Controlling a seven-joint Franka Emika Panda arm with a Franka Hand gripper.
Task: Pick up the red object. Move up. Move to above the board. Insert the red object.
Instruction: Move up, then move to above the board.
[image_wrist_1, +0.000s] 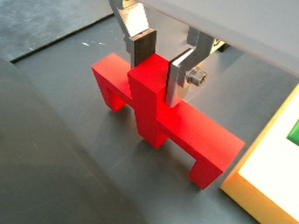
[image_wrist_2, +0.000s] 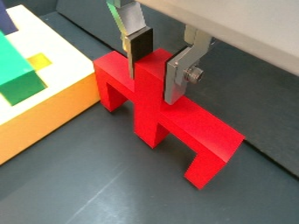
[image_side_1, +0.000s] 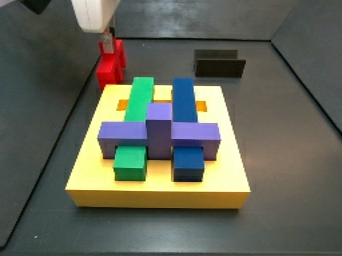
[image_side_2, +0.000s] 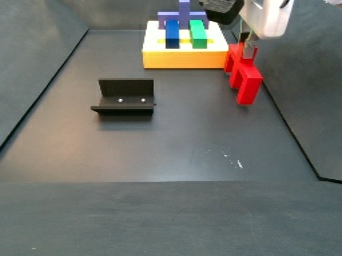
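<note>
The red object (image_wrist_1: 187, 131) (image_wrist_2: 193, 140) stands on the dark floor right beside the board (image_wrist_2: 52, 101) (image_wrist_1: 267, 179), a yellow slab with green, blue and purple blocks on top. In both wrist views my gripper (image_wrist_1: 162, 58) (image_wrist_2: 160, 56) straddles the object's raised middle post, one silver finger on each side, both pressed against it. In both side views the gripper (image_side_1: 106, 38) (image_side_2: 249, 40) hangs straight over the red object (image_side_1: 112, 66) (image_side_2: 247, 74), which rests on the floor next to the board (image_side_1: 160, 185) (image_side_2: 181, 58). The post hides the lower part of one finger.
The dark fixture (image_side_1: 221, 65) (image_side_2: 124, 97) stands on the floor away from the board. Low walls edge the dark work floor (image_side_2: 160, 150).
</note>
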